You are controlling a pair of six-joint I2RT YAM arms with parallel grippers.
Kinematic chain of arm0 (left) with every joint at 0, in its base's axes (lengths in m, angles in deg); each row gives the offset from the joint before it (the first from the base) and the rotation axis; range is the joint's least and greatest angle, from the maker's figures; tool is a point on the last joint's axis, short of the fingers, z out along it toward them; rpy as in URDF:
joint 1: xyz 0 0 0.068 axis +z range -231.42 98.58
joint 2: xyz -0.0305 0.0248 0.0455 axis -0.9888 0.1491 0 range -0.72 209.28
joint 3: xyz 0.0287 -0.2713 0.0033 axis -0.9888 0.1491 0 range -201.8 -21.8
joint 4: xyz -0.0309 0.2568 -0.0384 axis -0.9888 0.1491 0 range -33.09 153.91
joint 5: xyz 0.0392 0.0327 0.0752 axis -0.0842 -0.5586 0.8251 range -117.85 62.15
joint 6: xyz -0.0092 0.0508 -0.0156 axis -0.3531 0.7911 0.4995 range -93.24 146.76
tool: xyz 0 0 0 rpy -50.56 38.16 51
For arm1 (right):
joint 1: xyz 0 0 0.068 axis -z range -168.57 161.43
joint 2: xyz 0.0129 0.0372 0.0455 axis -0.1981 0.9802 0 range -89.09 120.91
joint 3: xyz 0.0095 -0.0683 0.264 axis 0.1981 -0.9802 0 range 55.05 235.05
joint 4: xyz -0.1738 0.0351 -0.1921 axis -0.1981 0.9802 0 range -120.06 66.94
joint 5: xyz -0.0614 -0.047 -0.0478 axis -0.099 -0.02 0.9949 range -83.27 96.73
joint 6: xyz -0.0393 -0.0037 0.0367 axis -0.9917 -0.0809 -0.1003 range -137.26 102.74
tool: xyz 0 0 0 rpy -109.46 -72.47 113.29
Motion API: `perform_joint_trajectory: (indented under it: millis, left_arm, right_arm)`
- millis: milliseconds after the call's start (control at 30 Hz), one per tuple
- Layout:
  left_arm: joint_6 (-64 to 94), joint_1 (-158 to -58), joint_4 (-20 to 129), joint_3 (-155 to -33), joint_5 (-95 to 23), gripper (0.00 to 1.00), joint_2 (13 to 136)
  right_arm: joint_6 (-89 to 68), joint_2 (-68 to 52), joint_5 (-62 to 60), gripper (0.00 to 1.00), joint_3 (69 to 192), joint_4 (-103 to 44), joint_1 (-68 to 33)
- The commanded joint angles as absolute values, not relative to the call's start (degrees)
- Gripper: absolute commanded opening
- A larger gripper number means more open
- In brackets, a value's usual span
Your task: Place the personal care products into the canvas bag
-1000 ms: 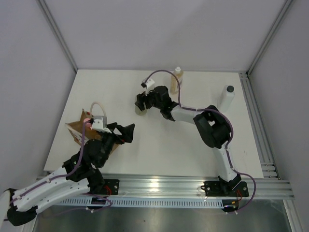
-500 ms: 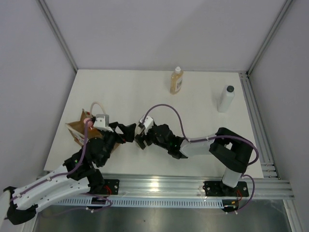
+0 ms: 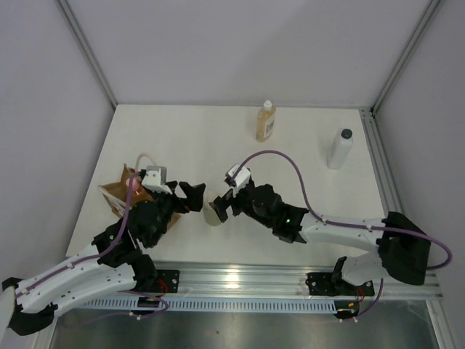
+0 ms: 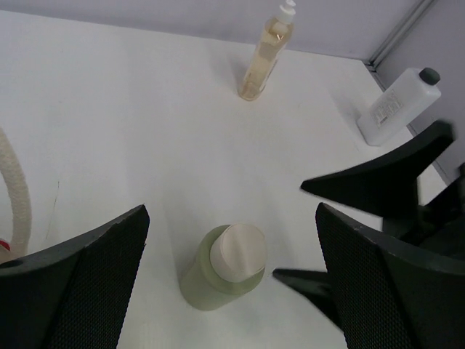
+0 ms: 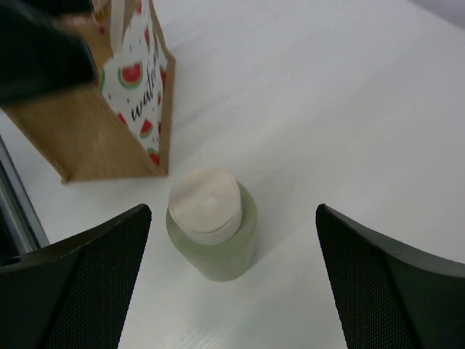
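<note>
An olive-green bottle (image 3: 212, 214) with a white cap stands upright on the table, free of both grippers. My right gripper (image 3: 224, 205) is open just to its right, and the bottle (image 5: 211, 227) stands between and a little beyond its fingertips. My left gripper (image 3: 192, 198) is open just to the bottle's left and looks down on the bottle (image 4: 222, 269). The canvas bag (image 3: 118, 193) stands at the left under the left arm, with something pink (image 3: 131, 182) showing at its top. An amber bottle (image 3: 266, 122) and a white bottle (image 3: 339, 148) stand at the back.
The bag (image 5: 109, 109) carries a watermelon print, and its cream handle (image 4: 16, 196) shows at the left of the left wrist view. An aluminium rail (image 3: 385, 189) runs along the table's right edge. White walls close in the back and sides.
My right arm brought the olive-green bottle from the back centre of the table to a spot beside the bag. It then opened and let the bottle go. The left gripper shifted slightly toward it.
</note>
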State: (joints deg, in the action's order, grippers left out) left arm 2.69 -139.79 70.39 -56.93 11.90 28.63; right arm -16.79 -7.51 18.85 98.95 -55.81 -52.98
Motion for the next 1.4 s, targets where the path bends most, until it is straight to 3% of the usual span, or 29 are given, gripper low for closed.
perform_joint_trajectory:
  millis: [0, 167, 400, 767, 1367]
  left_arm:
    - [1.7, -140.2, 73.8, -61.1, 10.5, 0.99, 34.7]
    - [-0.1, -140.9, 75.6, -62.0, 8.4, 0.99, 40.0]
    - [-2.6, -141.0, 70.5, -57.1, 6.8, 0.99, 42.6]
    - [-7.7, -141.2, 64.7, -54.1, 12.0, 0.99, 55.7]
    - [-9.0, -141.2, 57.3, -54.1, 16.7, 0.91, 69.1]
  right_arm:
    - [-11.6, -15.5, 18.8, 0.99, 104.7, -44.8, -50.8]
    - [-2.1, -23.3, 22.1, 0.99, 109.5, -27.4, -45.5]
    - [3.3, -31.0, 15.2, 0.99, 108.8, -23.7, -38.1]
    - [5.0, -42.7, 15.1, 0.99, 97.5, -28.9, -38.2]
    - [4.6, -42.3, 14.4, 0.99, 96.6, -29.2, -38.1]
